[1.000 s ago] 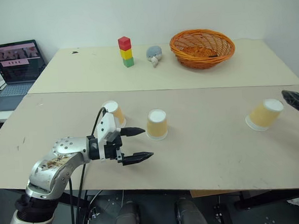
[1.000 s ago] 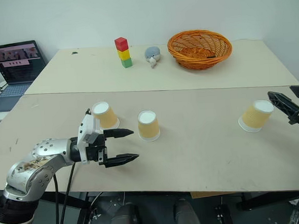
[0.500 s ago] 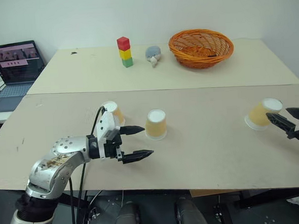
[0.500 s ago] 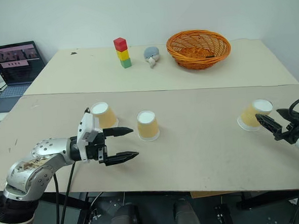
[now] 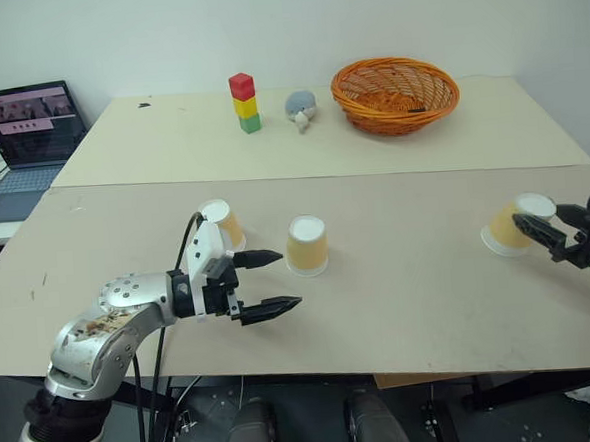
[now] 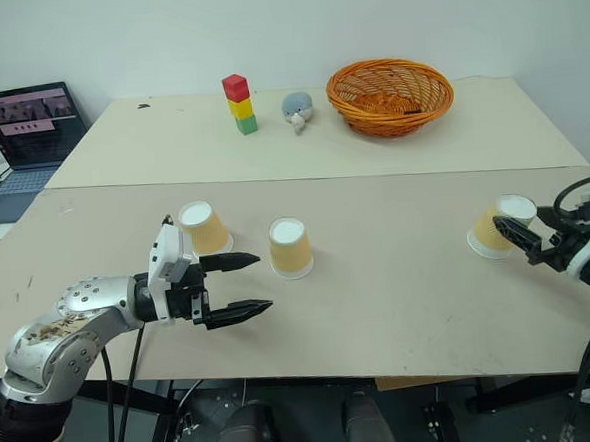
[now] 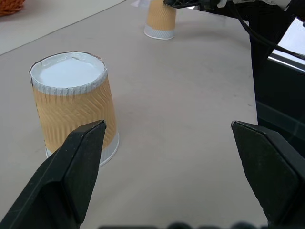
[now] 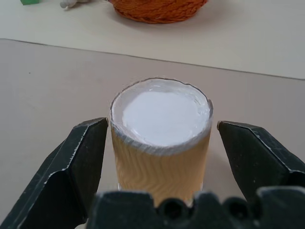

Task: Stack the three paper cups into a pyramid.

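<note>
The tan-orange tapered paper cup with white base [image 8: 161, 138] is now sitting between the spread fingers of the right gripper [image 6: 514, 239], which has come down and forward around it over the last second; neither finger is touching yet. In my judgement the grasp is imminent. The cup is standing inverted, long axis upright, white base upward. The middle cup [image 5: 308, 245] is standing just beyond the left gripper [image 5: 267, 281], whose fingers are gaping wide and holding nothing; the third cup [image 5: 222, 224] is standing beside that arm.

Two cups [image 6: 204, 229] [image 6: 289, 247] side by side left of centre, third cup [image 6: 493, 227] far right on table [image 6: 400, 295]
</note>
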Controlling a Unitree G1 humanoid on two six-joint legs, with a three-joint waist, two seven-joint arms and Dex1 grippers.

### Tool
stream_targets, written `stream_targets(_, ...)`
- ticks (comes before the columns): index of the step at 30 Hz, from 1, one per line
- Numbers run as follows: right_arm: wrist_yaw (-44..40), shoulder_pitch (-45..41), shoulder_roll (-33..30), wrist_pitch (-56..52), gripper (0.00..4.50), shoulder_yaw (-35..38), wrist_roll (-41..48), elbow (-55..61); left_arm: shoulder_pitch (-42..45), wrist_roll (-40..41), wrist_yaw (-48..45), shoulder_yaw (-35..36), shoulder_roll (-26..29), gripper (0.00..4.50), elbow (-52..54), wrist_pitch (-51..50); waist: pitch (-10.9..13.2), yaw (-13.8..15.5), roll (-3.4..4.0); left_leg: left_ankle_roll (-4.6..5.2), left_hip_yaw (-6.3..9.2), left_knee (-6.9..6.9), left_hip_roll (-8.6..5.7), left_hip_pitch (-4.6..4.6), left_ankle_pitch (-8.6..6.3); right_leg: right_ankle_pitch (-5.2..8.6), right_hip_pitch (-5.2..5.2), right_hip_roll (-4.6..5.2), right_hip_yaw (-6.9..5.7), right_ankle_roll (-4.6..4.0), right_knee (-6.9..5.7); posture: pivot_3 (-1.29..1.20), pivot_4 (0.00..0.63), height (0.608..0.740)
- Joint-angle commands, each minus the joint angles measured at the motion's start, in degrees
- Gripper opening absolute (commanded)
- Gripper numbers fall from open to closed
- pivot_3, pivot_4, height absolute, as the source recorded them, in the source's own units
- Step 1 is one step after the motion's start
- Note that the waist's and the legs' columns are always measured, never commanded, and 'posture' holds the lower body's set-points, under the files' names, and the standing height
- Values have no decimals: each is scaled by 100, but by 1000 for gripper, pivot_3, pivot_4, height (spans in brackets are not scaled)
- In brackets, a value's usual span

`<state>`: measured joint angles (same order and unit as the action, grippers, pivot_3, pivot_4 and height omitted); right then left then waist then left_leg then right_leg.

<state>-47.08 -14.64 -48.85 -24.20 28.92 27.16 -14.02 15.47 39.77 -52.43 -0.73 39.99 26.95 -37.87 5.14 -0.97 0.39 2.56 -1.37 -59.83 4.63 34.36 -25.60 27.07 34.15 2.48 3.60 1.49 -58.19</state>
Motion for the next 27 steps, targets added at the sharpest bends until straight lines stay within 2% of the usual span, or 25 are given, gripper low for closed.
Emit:
stream_targets(1, -70, -140, -91, 211, 4302, 31, -1, -8, -47, 161, 77, 278, 85, 4500, 260, -72, 0, 1, 0, 0, 0, 0, 0, 0, 0, 0, 1, -1, 0, 0, -1, 0, 150, 638)
stream_targets(6, -57, -242, -70, 311, 2881, -19, -17, -123, -278, 317, 147, 559, 236, 4500, 421, -173, 0, 8, 1, 0, 1, -1, -1, 2, 0, 0, 1, 5, -1, 0, -1, 0, 150, 638)
stream_targets(7, -52, -232, -77, 318, 2768, -40, -30, -85, -323, 344, 145, 610, 274, 4500, 454, -187, 0, 9, 0, 0, 1, -1, 0, 2, 0, 0, 1, 5, 0, 0, -2, 0, 150, 638)
stream_targets(14, -250, -1021, -13, -38, 2768, -477, 290, 538, -695, 687, 85, 1074, 609, 4500, 631, -370, 1, -64, 6, 0, -1, -1, 4, -1, 0, 0, 5, 0, 5, 0, -5, 0, 150, 638)
stream_targets(19, -759, -1489, 171, -596, 2768, -1135, 698, 1094, -773, 789, 225, 1216, 609, 4500, 660, -405, 3, -118, 6, 0, 5, 0, 7, -2, 0, 0, 2, -5, -5, -1, -4, 0, 150, 638)
stream_targets(27, -1749, -1983, 330, -594, 2768, -2375, 424, 892, -901, 803, 362, 1256, 601, 4500, 818, -358, 5, -66, 6, 2, 7, 0, -1, 6, -1, 0, 2, 13, -8, 0, 4, 0, 150, 638)
